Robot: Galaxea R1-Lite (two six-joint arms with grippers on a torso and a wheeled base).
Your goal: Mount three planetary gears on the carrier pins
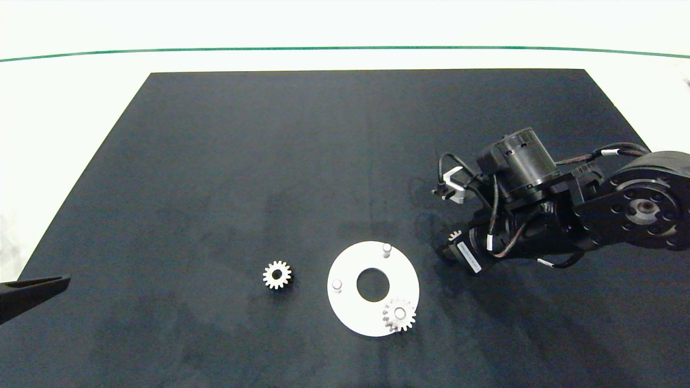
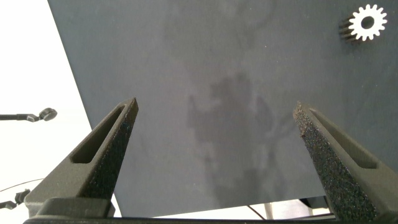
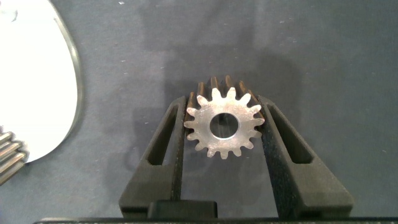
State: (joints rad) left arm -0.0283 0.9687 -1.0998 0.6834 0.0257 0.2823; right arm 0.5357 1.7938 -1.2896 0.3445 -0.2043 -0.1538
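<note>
Gripping a small off-white spur gear with a round centre bore (image 3: 222, 126) between its two grey fingers, the right gripper (image 1: 453, 243) hung low over the dark table mat (image 1: 226, 178), just beside the right edge of the flat white round disc with a large central hole (image 1: 350, 307). In the right wrist view the fingers (image 3: 176, 146) pressed against opposite sides of the gear's teeth, and the gear sat flat between them with its bore facing the camera (only a sliver of it showed in the head view, peeking past the dark wrist).

On the disc, a second small off-white gear (image 1: 399, 314) sat over the near-right peg, its teeth reaching to the disc's rim. The other two carrier pins were bare: one short pale grey-white peg (image 1: 386, 249) stood at the disc's far side, another (image 1: 337, 284) at its left side.

The third small pale gear (image 1: 277, 275) lay flat on the mat to the left of the disc, near it but apart from it.

The left gripper (image 2: 214, 115) waited at the mat's near-left corner, well away from the parts, its dark textured fingers (image 2: 106, 146) spread wide with nothing between them. In the head view only the tip of that arm (image 1: 32, 291) poked in from the left edge.
</note>
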